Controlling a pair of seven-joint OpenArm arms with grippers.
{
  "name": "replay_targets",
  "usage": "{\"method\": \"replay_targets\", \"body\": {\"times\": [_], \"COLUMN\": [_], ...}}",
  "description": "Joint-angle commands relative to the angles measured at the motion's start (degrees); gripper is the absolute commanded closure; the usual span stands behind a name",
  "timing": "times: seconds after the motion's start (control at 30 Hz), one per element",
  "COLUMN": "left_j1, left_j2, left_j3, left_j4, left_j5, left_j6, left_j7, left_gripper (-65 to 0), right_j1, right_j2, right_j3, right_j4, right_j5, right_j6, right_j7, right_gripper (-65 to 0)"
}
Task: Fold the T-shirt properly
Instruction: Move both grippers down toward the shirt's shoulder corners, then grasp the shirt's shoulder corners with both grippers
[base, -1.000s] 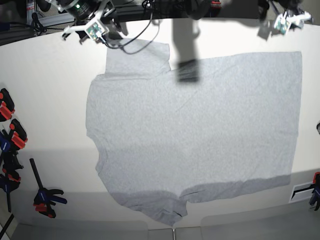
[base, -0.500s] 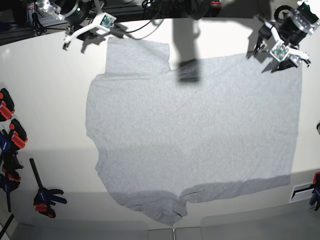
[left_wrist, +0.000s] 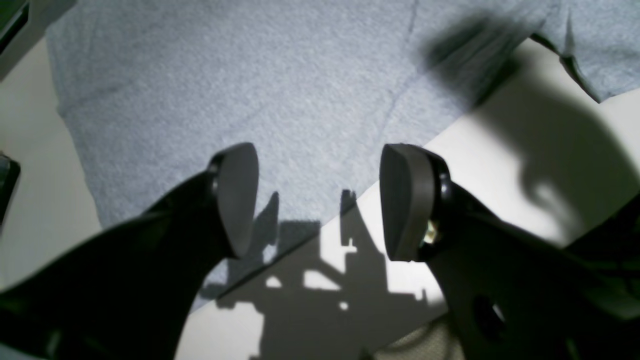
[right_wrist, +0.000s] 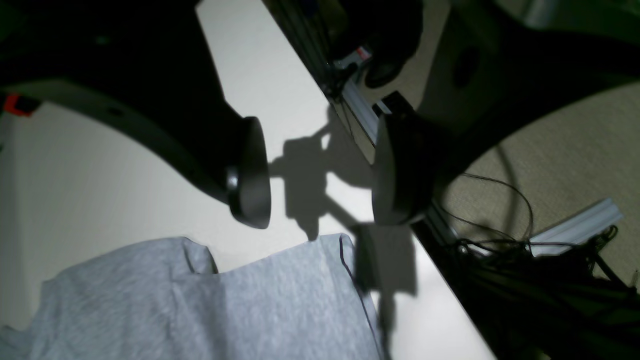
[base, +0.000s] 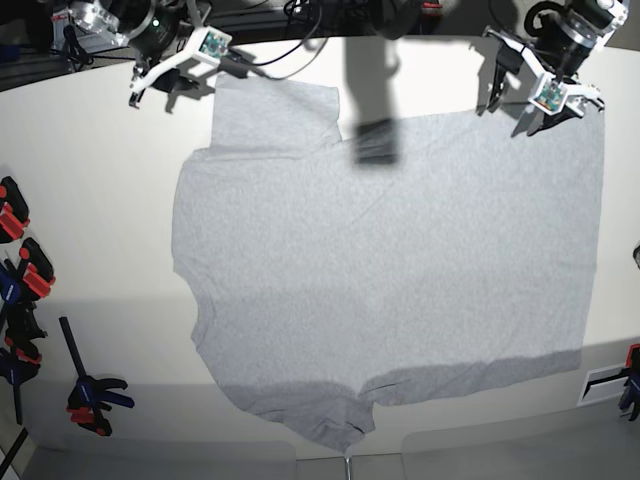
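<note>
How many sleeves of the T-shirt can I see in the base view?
2. One sleeve lies at the far edge of the T-shirt, near the right gripper. The other sleeve lies at the near edge of the table.

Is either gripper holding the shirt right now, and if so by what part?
Nothing is held. The left gripper hangs open over the T-shirt edge, and the right gripper is open over the table.
</note>
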Motion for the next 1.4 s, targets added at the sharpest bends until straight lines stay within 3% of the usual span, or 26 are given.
{"method": "replay_targets", "body": {"times": [0.0,0.23,0.47,0.6,0.77,0.93,1.13,1.37], "left_j1": [0.33,0.33,0.33,0.33,0.33,0.33,0.33,0.35], "left_j2": [-0.48,-0.48,-0.48,-0.48,-0.46,-0.48,-0.48,-0.46], "left_j3": [-0.48,-0.48,-0.48,-0.48,-0.48,-0.48,-0.48,-0.48], "left_j4": [0.74,0.74,0.74,0.74,0.74,0.74,0.74,0.74], "left_j5": [-0.55,-0.55,-0.55,-0.55,-0.55,-0.55,-0.55,-0.55], "left_j6": [0.24,0.26,0.24,0.24,0.24,0.24,0.24,0.24], "left_j7": [-1.33,-1.33,-1.31,-1.33,-1.33,-1.33,-1.33,-1.33], "left_gripper": [-35.0,-35.0,-35.0,-35.0,-35.0,-35.0,-35.0,-35.0], "right_j1": [0.70,6.54,10.29,14.36,18.16,21.20,21.86,21.88], "right_j2": [0.63,0.63,0.61,0.61,0.61,0.63,0.63,0.63], "right_j3": [0.20,-0.70,-8.74,-14.51,-19.43,-20.79,-20.79,-20.79], "right_j4": [-0.04,-6.91,-11.87,-15.43,-17.70,-21.22,-24.22,-24.76], "right_j5": [-0.11,-0.11,-1.51,-4.81,-4.85,-4.83,-4.83,-4.83], "right_j6": [0.44,2.16,1.90,-1.75,-3.08,-3.13,-1.25,-2.27], "right_j7": [1.53,5.73,5.35,5.31,4.87,1.73,1.86,2.32], "right_gripper": [-31.6,-31.6,-31.4,-31.4,-31.4,-31.2,-30.6,-7.7]}}
